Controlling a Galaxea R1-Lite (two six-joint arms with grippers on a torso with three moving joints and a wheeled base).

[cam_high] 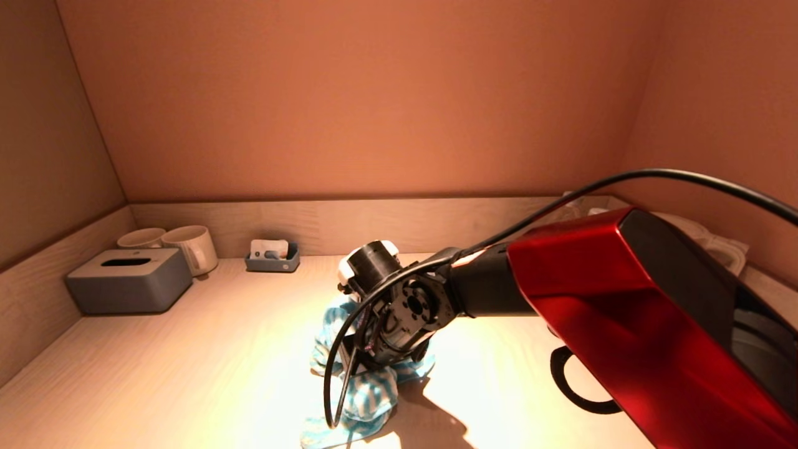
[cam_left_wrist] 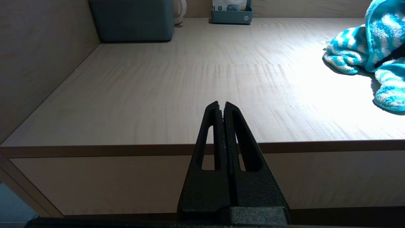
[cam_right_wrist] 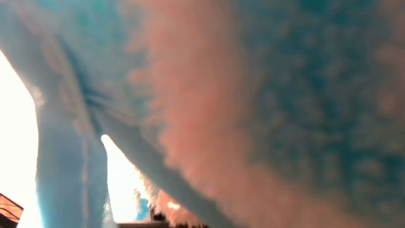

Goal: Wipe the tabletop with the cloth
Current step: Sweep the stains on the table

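Observation:
The teal-and-white striped cloth (cam_high: pixel 368 390) lies bunched on the pale wooden tabletop (cam_high: pixel 206 362), near the front centre. My right gripper (cam_high: pixel 381 352) points down into it and is shut on the cloth, which rises in a peak towards it; the wrist hides the fingers. The cloth fills the right wrist view (cam_right_wrist: pixel 284 95). It also shows in the left wrist view (cam_left_wrist: pixel 357 47), pulled up at its far side. My left gripper (cam_left_wrist: pixel 221 106) is shut and empty, parked low before the table's front edge, left of the cloth.
A grey tissue box (cam_high: pixel 128 279), two white mugs (cam_high: pixel 190 246) and a small blue-grey tray (cam_high: pixel 272 257) stand along the back left. Something white shows at the back right. Walls close in the left, back and right sides.

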